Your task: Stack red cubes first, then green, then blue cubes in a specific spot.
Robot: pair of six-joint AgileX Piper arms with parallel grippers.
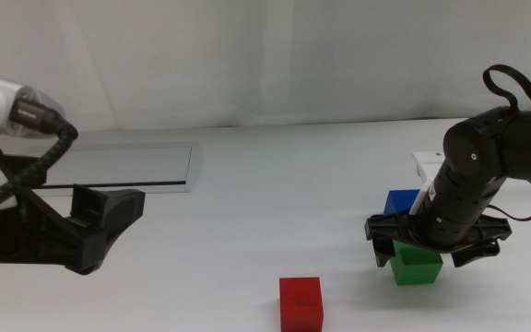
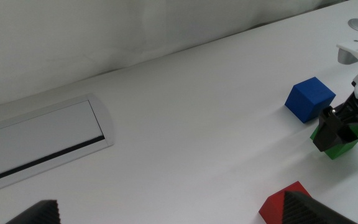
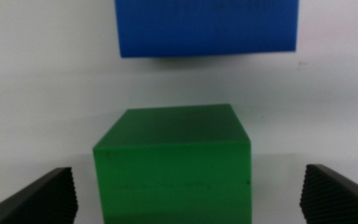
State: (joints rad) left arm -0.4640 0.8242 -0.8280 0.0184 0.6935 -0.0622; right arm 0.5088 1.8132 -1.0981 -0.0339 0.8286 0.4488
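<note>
The green cube [image 1: 417, 266] rests on the white table at the right, just in front of the blue cube [image 1: 401, 203]. My right gripper [image 1: 436, 244] hangs low over the green one. In the right wrist view the green cube [image 3: 173, 165] sits between the two widely spread jaws, touching neither, and the blue cube [image 3: 207, 28] lies beyond it. The red cube [image 1: 300, 302] stands alone near the front edge, left of the green one. My left gripper [image 1: 109, 217] waits open at the left, away from all cubes. The left wrist view shows the red cube [image 2: 278, 205], green cube [image 2: 340, 143] and blue cube [image 2: 309, 98].
A grey-framed panel [image 1: 127, 168] with a dark slot lies at the back left of the table. A white bracket [image 1: 424, 164] is mounted on my right gripper. A white curtain closes off the far side.
</note>
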